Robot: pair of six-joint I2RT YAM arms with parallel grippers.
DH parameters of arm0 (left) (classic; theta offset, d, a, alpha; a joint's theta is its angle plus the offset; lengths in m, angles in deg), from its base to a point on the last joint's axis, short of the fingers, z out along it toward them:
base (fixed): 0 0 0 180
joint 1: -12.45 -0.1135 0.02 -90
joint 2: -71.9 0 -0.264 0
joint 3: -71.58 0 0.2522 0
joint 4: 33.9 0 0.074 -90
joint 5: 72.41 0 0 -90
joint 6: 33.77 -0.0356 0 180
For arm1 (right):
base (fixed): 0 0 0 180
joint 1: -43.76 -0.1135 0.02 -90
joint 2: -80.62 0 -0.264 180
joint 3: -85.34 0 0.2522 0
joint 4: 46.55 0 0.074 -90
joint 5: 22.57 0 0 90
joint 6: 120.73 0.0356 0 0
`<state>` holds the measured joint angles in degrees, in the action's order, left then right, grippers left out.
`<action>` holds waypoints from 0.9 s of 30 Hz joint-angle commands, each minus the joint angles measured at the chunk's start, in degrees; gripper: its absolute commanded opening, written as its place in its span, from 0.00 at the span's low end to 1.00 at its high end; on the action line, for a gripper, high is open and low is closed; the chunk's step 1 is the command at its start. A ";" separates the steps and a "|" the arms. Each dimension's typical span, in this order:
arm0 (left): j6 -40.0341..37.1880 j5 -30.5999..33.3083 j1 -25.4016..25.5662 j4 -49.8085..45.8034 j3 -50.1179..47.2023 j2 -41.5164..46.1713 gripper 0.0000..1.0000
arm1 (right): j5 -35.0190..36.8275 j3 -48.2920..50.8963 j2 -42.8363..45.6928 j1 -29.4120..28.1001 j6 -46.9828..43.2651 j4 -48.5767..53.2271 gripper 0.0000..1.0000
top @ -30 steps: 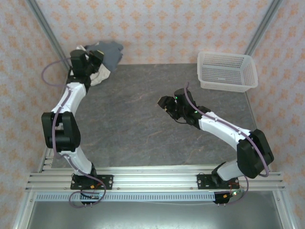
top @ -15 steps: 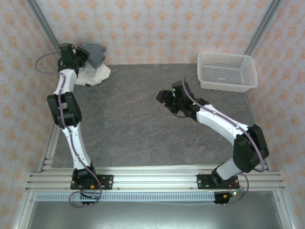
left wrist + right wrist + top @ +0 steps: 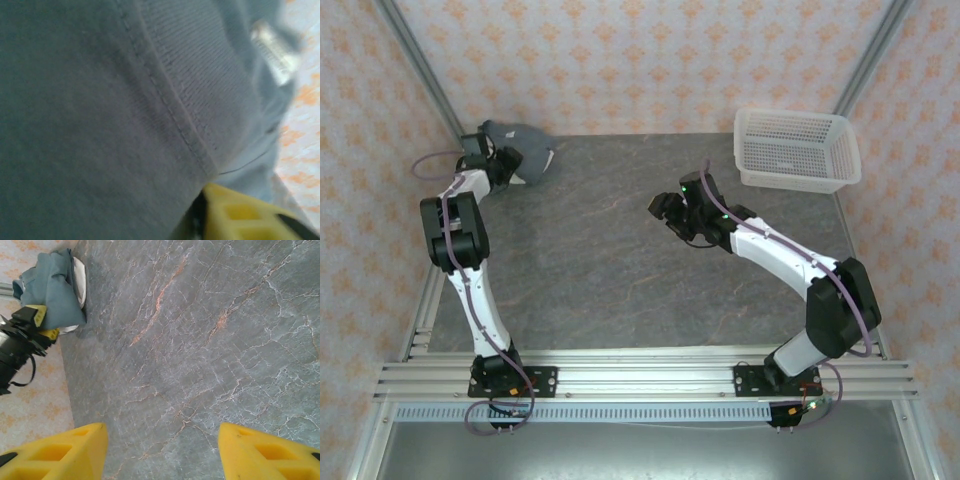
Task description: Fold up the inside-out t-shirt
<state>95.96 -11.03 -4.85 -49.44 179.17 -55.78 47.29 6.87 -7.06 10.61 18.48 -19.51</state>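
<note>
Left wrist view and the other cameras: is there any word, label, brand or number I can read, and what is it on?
No text can be read in any view.
On the t-shirt, a pale tag-like strip: too blurred to read, if it bears any print.
On the basket, the table and the wallpaper: no lettering, only mesh, veining and a repeated motif.
</note>
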 commanded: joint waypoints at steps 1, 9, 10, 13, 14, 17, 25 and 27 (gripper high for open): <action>-0.29 1.10 -1.00 6.84 -2.76 5.77 0.57 | 0.14 0.44 2.17 0.45 -1.02 0.17 0.61; -1.35 2.54 -4.19 0.54 -1.02 12.33 0.66 | 0.78 1.07 2.81 0.45 -0.96 -0.44 0.61; -1.72 3.03 -4.45 -1.13 0.40 11.63 0.57 | 0.59 1.00 2.59 0.45 -0.91 -0.45 0.61; -1.88 2.89 -4.93 -2.39 3.99 7.21 0.38 | 0.37 0.08 1.73 0.45 -1.35 0.31 0.61; -1.33 2.72 -5.15 -3.05 6.09 4.89 0.35 | 0.33 -0.14 1.42 0.45 -1.40 0.43 0.61; -0.55 1.56 -5.66 -4.27 11.83 -1.31 0.35 | 0.07 -0.42 0.85 0.45 -1.03 0.46 0.61; 0.34 0.10 -6.30 -1.83 17.10 -7.50 0.44 | 1.23 -2.31 0.22 0.45 -2.21 3.19 0.61; 0.68 -0.53 -6.50 -1.72 18.20 -6.34 0.51 | 2.78 -3.50 0.80 0.91 -4.37 5.98 0.61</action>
<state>95.89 -10.49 -10.55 -51.70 194.79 -65.88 47.64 6.39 -6.56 10.79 16.99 -17.21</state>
